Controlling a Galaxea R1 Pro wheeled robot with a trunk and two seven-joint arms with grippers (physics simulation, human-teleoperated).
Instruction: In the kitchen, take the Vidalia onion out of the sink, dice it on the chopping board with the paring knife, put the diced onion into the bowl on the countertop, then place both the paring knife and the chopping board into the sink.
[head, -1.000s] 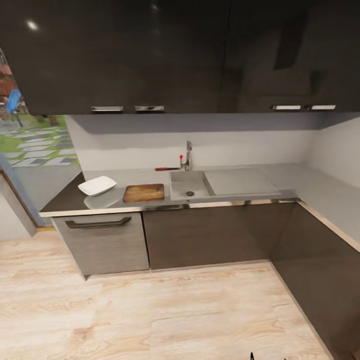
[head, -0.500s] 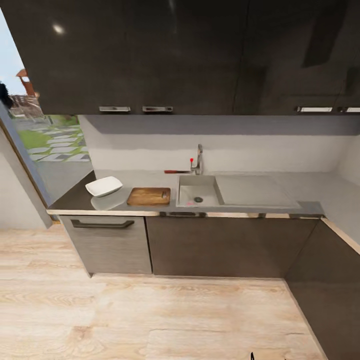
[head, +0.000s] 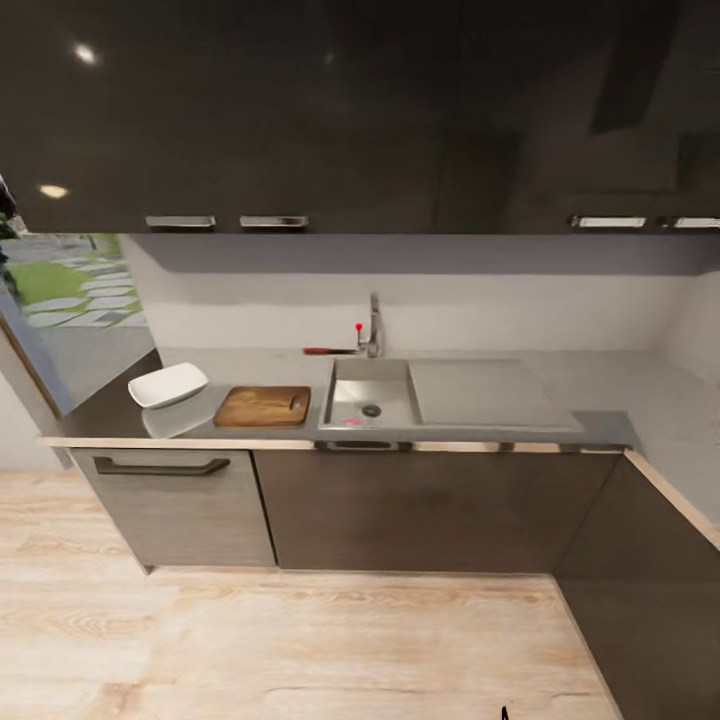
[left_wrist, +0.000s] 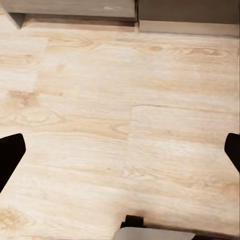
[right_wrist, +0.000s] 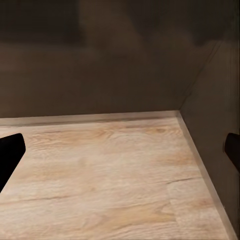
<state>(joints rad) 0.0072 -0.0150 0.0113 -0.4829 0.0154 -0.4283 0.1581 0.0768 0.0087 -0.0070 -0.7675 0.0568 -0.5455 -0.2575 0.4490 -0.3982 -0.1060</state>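
In the head view the steel sink (head: 400, 420) sits in the dark grey countertop (head: 110, 405), with a small pinkish Vidalia onion (head: 351, 421) at the basin's near edge beside the drain. A wooden chopping board (head: 263, 406) lies just left of the sink. Further left is the white square bowl (head: 167, 384). The paring knife (head: 328, 351) lies behind the basin, left of the faucet (head: 373, 325). My left gripper (left_wrist: 120, 155) hangs open over the wood floor. Near the base cabinets, my right gripper (right_wrist: 120, 150) is open too, and nothing sits between its fingers.
Glossy black upper cabinets (head: 350, 110) hang over the worktop. Grey-brown lower cabinets (head: 420, 505) run along the front and turn a corner at the right (head: 650, 580). Pale wood floor (head: 300, 640) lies between me and the counter. A window (head: 60, 285) opens at the left.
The whole head view has shifted as the camera moved: the counter now looks nearer and more square-on. The onion, unseen one second ago, now shows in the basin. Nothing on the counter moved.
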